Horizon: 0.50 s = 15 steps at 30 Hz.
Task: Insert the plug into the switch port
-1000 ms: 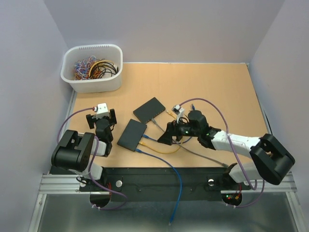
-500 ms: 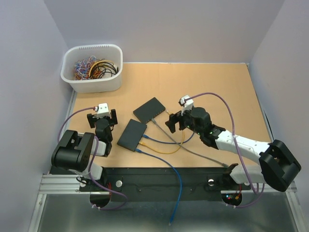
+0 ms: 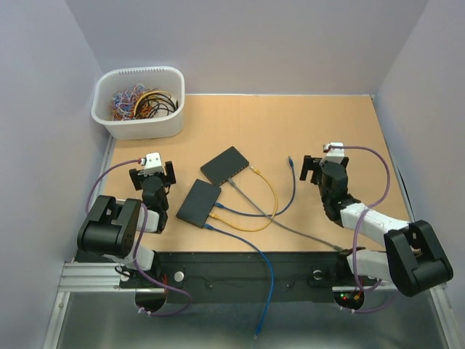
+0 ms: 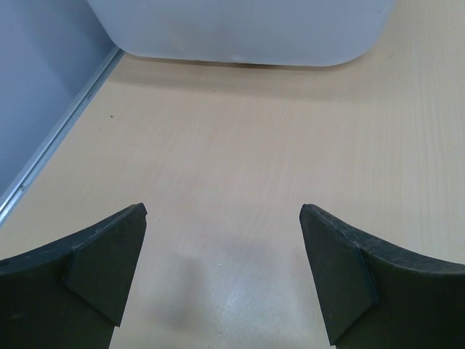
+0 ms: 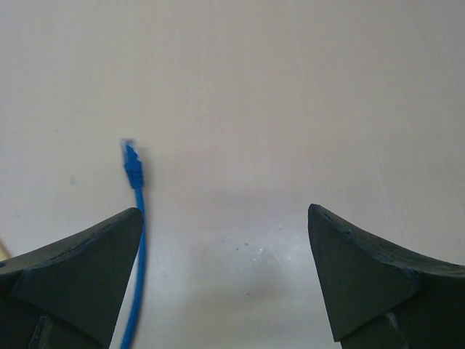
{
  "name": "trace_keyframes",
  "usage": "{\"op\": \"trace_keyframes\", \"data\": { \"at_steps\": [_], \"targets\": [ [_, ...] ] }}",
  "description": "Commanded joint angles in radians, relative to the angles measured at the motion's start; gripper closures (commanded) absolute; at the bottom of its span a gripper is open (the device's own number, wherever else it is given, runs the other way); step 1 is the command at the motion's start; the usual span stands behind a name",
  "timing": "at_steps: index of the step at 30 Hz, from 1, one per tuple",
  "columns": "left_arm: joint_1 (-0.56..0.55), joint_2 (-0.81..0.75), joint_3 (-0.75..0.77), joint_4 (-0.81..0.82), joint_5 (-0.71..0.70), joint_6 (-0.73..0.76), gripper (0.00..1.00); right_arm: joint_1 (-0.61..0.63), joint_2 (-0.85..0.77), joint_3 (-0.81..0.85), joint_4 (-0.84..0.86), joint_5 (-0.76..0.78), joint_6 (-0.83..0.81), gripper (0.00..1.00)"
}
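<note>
Two black switches lie mid-table, one at the back [image 3: 225, 165] and one nearer [image 3: 199, 203], with yellow, grey and blue cables trailing to their right. A blue cable's free plug [image 3: 290, 164] lies on the table; in the right wrist view the plug [image 5: 131, 161] sits just ahead of my left fingertip [image 5: 109, 247]. My right gripper [image 3: 314, 169] [image 5: 225, 218] is open and empty, right of that plug. My left gripper [image 3: 152, 174] [image 4: 224, 211] is open and empty over bare table, left of the switches.
A white bin [image 3: 139, 102] of tangled cables stands at the back left; its wall [image 4: 240, 29] fills the top of the left wrist view. A second blue cable [image 3: 254, 251] runs off the near edge. Walls close in the left, right and back sides.
My right gripper has pulled away from the switches to the right and now sits open beside the blue plug lying on the table. The left arm has barely moved.
</note>
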State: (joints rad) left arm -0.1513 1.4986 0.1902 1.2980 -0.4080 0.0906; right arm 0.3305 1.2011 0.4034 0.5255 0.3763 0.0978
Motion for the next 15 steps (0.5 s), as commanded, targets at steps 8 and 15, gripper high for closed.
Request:
{"op": "trace_keyframes", "data": {
  "at_steps": [8,15],
  "targets": [
    [0.007,-0.028,0.025,0.334,-0.015,-0.005,0.01,-0.199,0.150,-0.140,0.444,0.016,0.014,0.00],
    [0.009,-0.028,0.025,0.328,-0.012,-0.006,0.01,-0.297,0.256,-0.155,0.622,-0.118,0.034,0.00]
  ]
}}
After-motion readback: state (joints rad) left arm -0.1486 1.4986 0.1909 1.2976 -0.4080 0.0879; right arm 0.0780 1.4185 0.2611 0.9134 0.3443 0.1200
